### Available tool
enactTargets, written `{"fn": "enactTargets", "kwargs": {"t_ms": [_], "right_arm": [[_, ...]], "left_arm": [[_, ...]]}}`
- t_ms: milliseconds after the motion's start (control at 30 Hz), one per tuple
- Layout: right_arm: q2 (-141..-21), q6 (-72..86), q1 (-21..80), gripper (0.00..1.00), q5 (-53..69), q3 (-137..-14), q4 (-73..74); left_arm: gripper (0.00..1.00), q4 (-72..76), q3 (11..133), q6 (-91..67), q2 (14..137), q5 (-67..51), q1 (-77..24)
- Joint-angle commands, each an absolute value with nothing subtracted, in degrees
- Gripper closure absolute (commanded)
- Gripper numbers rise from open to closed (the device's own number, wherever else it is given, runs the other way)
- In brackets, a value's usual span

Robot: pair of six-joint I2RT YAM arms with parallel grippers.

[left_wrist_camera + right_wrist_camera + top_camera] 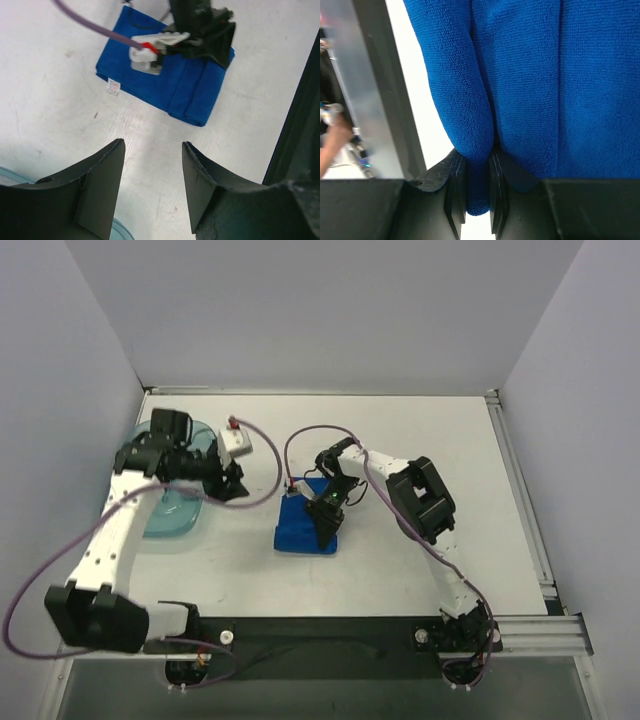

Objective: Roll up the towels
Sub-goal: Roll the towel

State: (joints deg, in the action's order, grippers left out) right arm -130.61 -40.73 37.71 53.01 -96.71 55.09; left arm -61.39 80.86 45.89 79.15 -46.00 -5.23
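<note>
Near the middle of the table [420,440], a little toward its near edge, lies the towel [300,530] — a bright blue terry cloth, and the only one in view. Most of it lies flat. At its near end the cloth is gathered into a couple of soft ridges, and a small white tag [114,87] sticks out from its left side onto the bare surface.

The right gripper [325,510] stands on that gathered end. Its wrist view shows the fingers closed hard on a raised fold of blue cloth, which bulges out above the pinch.

The left gripper [225,480] is well apart from the towel, toward the left edge, hanging over bare tabletop just beside a clear bluish bowl [165,525]. Its fingers stand apart with nothing between them, and its camera looks across at the towel and the right arm.

By my reading the roll is begun but far from made: one end is bunched and gripped, and the long flat part is not yet taken up.

The next move likely calls for carrying the pinched fold over and along toward the towel's far end, low and even, so the cloth winds on itself rather than dragging across the table. The flat end will probably want holding down — the empty left gripper is the natural one for that, and it would have to come across first. Soft terry may slump when released, so the roll should be tight before the fingers let go.
</note>
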Motion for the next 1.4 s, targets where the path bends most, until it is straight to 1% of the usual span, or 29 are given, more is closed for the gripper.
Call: {"fn": "enactTargets", "kwargs": {"t_ms": [0,100,133,200,267,300,367,433,533,633,800,900,933,967,1033,1067,1100,1133,1167,1233,1267,1300,1333,1367], "right_arm": [[-135.3,-40.9,37.5,1.00,55.0,-99.0,57.0],[-137.0,-41.4,38.1,1.00,55.9,-100.3,57.5],[-137.4,-41.7,38.1,1.00,56.1,-100.7,58.0],[-138.4,-42.7,38.4,1.00,56.6,-100.5,58.3],[-139.0,-43.2,38.2,1.00,57.0,-99.9,58.5],[-139.3,-43.8,38.1,1.00,57.0,-99.7,58.6],[-139.4,-44.1,38.0,1.00,57.3,-98.7,58.4],[-139.8,-43.8,37.9,1.00,57.7,-98.8,58.4],[-139.8,-43.7,37.9,1.00,57.7,-99.1,58.4],[-139.7,-43.7,37.5,1.00,57.7,-98.8,58.4],[-139.4,-43.8,37.2,1.00,58.1,-98.7,58.4],[-139.5,-43.7,37.0,1.00,58.4,-99.0,58.4],[-139.5,-43.7,36.9,1.00,58.4,-98.9,58.5],[-139.5,-43.6,36.8,1.00,58.5,-99.1,58.4],[-139.4,-43.6,36.7,1.00,58.5,-99.5,58.5],[-139.4,-43.5,36.6,1.00,58.6,-99.6,58.5],[-139.1,-43.2,36.2,0.98,58.7,-99.6,58.4],[-139.3,-42.8,35.9,0.96,58.8,-99.9,58.1],[-139.5,-42.1,35.9,0.93,58.4,-101.5,58.1],[-140.6,-40.6,35.7,0.88,57.2,-103.4,58.0],[-140.9,-40.3,35.7,0.82,56.3,-104.3,58.0],[-141.3,-40.2,35.7,0.80,55.9,-105.9,58.0],[-141.5,-39.5,35.8,0.77,55.6,-106.7,58.1],[-141.8,-39.0,35.8,0.70,55.5,-107.4,58.0]], "left_arm": [[0.40,-50.9,69.0,48.8,70.9,-38.3,-10.7],[0.39,-48.3,62.1,51.1,65.2,-33.2,-17.6],[0.39,-46.9,57.8,51.2,64.0,-31.8,-19.1],[0.38,-41.2,52.9,51.0,61.4,-26.8,-24.8],[0.36,-36.8,47.4,50.5,60.5,-23.9,-29.2],[0.36,-33.1,46.1,50.4,60.1,-22.8,-33.5],[0.32,-29.5,42.6,50.9,60.2,-20.2,-37.0],[0.30,-24.9,40.7,51.2,61.4,-18.7,-41.2],[0.30,-20.3,38.1,52.8,64.1,-17.8,-44.8],[0.31,-14.4,36.0,53.3,66.4,-15.3,-46.3],[0.31,-7.7,34.5,54.3,70.7,-12.7,-46.8],[0.31,-6.5,33.9,55.6,74.2,-12.7,-46.9],[0.33,-6.8,34.0,55.9,75.1,-13.3,-46.8],[0.37,-7.6,34.1,56.4,75.9,-13.7,-46.8],[0.40,-10.2,34.6,56.5,77.8,-15.6,-46.9],[0.41,-12.6,35.3,57.0,78.2,-16.6,-47.0],[0.44,-18.0,36.2,57.1,79.4,-17.5,-47.4],[0.47,-20.1,36.9,56.7,80.1,-17.9,-48.1],[0.55,-21.7,38.1,54.3,80.9,-17.9,-48.3],[0.64,-25.8,39.1,50.7,82.7,-18.0,-48.3],[0.68,-26.8,39.4,49.7,83.0,-18.1,-48.3],[0.73,-28.4,39.4,48.8,82.9,-18.5,-48.3],[0.75,-29.6,39.5,48.2,82.9,-19.0,-48.3],[0.78,-31.3,39.7,46.2,82.7,-19.1,-48.3]]}}
